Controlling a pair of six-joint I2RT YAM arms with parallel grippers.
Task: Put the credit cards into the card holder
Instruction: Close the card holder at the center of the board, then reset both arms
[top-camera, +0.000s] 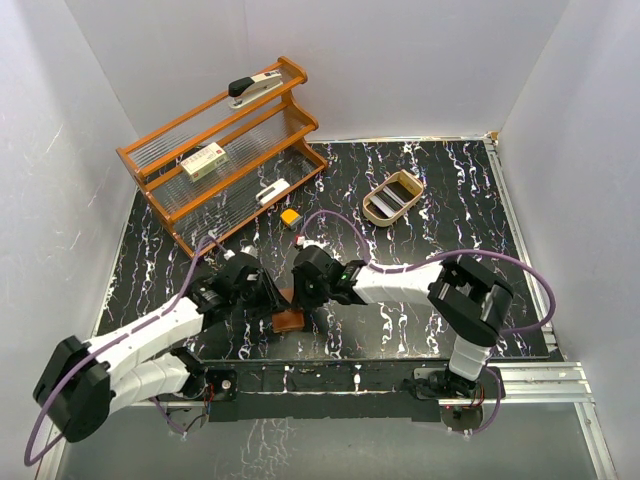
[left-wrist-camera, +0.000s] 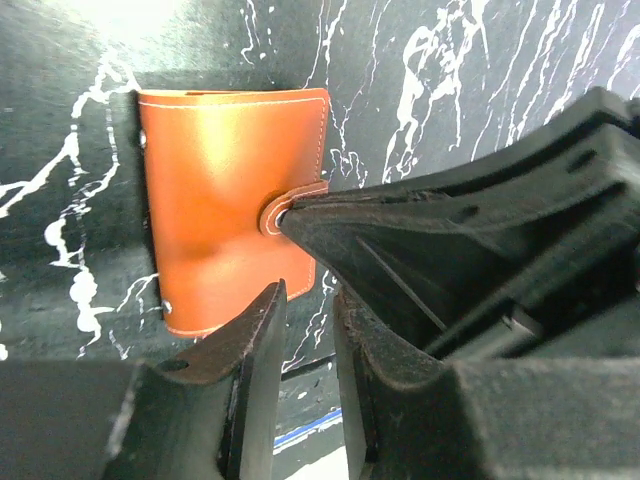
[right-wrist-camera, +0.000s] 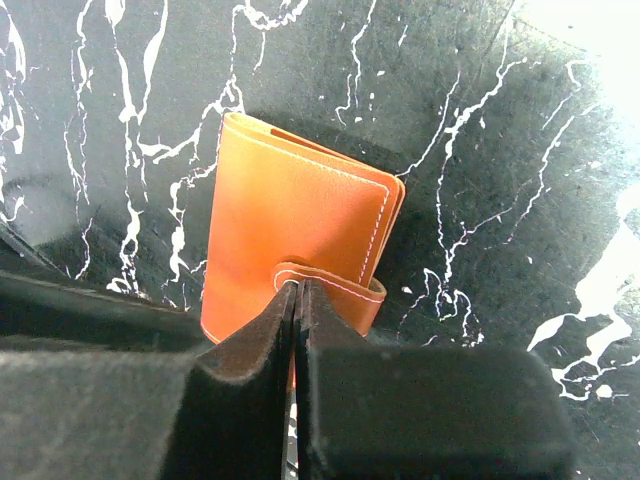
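Biggest thing first: the black marbled table (top-camera: 460, 280) fills the overhead view, boxed in by plain white walls (top-camera: 400, 60). Only that camera shows the wooden rack (top-camera: 235, 140) at the back left, with a stapler (top-camera: 255, 88) on top and a small box (top-camera: 203, 160) one shelf down. Right of it sits the oval tray (top-camera: 368, 210), well away from the arms. The pale flat pieces in it could be the credit cards (top-camera: 393, 198), but they're too small for me to be sure. There's a little yellow block (top-camera: 290, 216) between rack and tray.

The card holder (top-camera: 288, 320) is near the front edge of the table, and from above both arms mostly hide it. The wrist cams fill that in: it's folded shut and lying on the marble with its tab (right-wrist-camera: 340, 290) wrapped round the edge.

The right gripper (right-wrist-camera: 297, 295) has its fingers pressed tight together, tips right at the end of the tab. I can't tell if any leather is actually nipped. The left gripper (left-wrist-camera: 308, 300) has a narrow gap between its fingers with nothing in it, sitting just off the wallet's near edge. The left cam is half blocked by the right gripper's black fingers.
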